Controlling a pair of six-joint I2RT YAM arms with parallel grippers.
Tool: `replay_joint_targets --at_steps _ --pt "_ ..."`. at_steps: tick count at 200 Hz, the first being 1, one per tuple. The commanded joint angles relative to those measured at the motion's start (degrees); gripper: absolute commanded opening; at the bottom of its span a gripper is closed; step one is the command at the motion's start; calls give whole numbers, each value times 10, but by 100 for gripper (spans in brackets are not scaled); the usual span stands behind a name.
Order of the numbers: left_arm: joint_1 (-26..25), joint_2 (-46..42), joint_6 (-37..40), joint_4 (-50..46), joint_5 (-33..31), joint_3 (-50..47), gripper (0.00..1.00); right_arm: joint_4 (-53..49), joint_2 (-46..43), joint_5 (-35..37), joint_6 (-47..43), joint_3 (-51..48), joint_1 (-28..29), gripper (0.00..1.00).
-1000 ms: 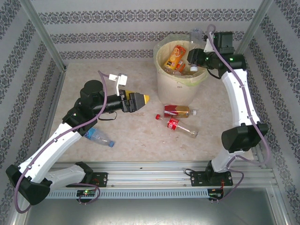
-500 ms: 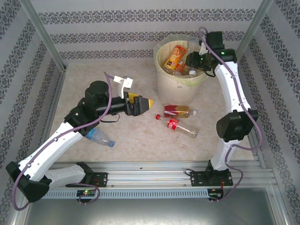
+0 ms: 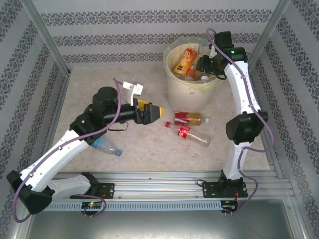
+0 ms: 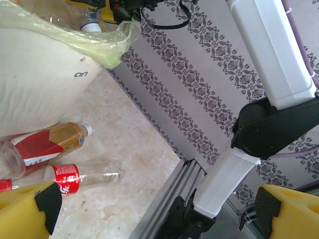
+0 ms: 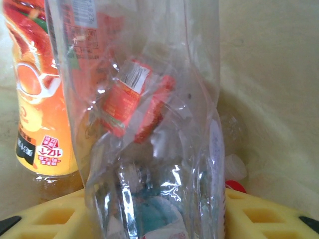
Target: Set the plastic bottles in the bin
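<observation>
Sunk deeper into the bin [image 3: 185,94] than a second ago: clear crushed bottle [image 5: 149,124], long axis straight out from right gripper [image 5: 159,221], between its jaws; clamped or slackening, cannot tell. Spread wide, left gripper [image 3: 158,113] nearer the cola bottle [image 3: 192,134].

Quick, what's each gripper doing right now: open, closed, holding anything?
Left gripper: open, empty.
Right gripper: closed on a clear bottle over the bin.

Clear bottle [image 5: 149,124] cropped at top, blue-labelled bottle [image 3: 107,146] — half under left arm [image 3: 75,139]
</observation>
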Motion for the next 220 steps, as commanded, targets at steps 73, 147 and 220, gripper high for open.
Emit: replay_joint_targets --at_steps 73,147,220 --pt "-16 0 14 -6 -16 6 100 -127 69 57 -8 134 18 58" --pt "-17 0 7 2 -15 3 100 -138 83 62 -13 143 22 59" --pt "-17 -1 1 19 -9 0 100 -142 80 57 -13 193 26 74"
